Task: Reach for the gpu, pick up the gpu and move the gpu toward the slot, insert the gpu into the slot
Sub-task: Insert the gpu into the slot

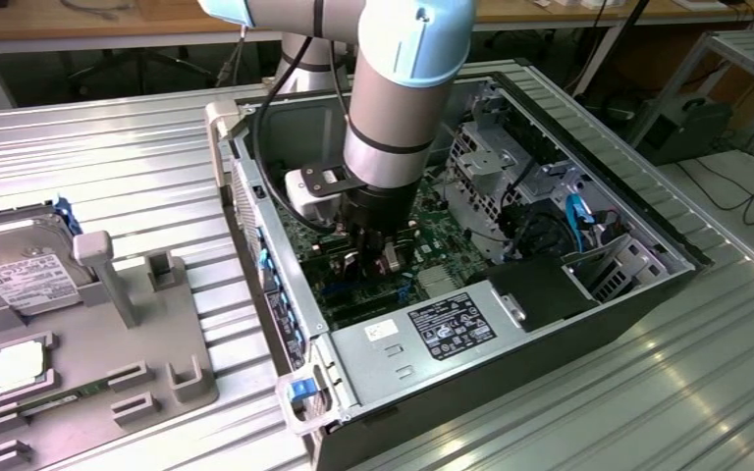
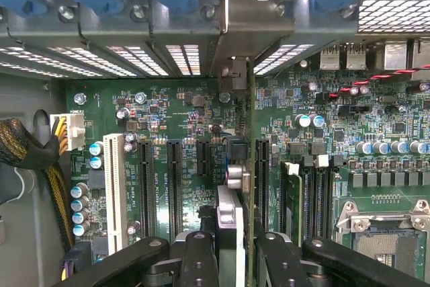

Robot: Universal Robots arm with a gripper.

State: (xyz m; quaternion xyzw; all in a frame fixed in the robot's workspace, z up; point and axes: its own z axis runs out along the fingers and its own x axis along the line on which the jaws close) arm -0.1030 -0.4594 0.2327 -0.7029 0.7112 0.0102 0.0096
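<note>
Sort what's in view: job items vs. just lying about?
In the job:
gpu, edge-on between the end effector fingers
slot on the green motherboard

Lying about:
hard drive
grey fixture tray
CPU socket
power supply

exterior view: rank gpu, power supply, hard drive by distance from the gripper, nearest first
1. gpu: in the gripper, inside the case over the motherboard.
2. power supply: just past the gripper toward the case's near edge, label up.
3. hard drive: outside the case, on the grey fixture at the exterior view's left.
</note>
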